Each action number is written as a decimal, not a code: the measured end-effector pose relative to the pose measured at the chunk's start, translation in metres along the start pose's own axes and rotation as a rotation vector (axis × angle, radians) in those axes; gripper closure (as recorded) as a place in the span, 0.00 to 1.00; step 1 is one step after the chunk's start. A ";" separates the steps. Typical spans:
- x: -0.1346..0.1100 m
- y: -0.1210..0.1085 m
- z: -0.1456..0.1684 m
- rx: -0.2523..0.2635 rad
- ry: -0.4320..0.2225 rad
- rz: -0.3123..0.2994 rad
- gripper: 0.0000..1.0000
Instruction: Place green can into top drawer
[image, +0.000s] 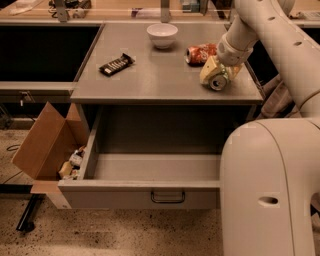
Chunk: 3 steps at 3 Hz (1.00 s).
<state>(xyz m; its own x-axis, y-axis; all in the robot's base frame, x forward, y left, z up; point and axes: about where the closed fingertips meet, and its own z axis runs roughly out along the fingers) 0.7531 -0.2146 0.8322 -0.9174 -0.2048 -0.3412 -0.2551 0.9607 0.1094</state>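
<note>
The green can (218, 82) lies on its side at the right front of the grey counter (155, 82), its shiny silver end facing me. My gripper (220, 74) reaches down from the upper right, and its cream fingers (207, 70) are closing around the can's body, which still rests on the counter. The top drawer (125, 194) stands pulled out below the counter. Its inside is bare and a dark handle (167, 196) sits at the middle of its front panel.
A dented orange-red can (201, 53) lies just behind the gripper. A white bowl (162, 35) and a dark snack bar (116, 64) are on the counter. An open cardboard box (42, 142) stands left of the drawer. My white body (270, 195) covers the drawer's right end.
</note>
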 end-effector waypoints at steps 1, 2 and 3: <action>-0.002 0.010 -0.012 -0.042 -0.046 -0.070 0.86; 0.007 0.043 -0.055 -0.154 -0.150 -0.260 1.00; 0.022 0.070 -0.077 -0.246 -0.193 -0.432 1.00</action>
<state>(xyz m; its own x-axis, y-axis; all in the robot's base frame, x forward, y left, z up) 0.6916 -0.1662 0.9048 -0.6455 -0.5117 -0.5670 -0.6829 0.7191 0.1286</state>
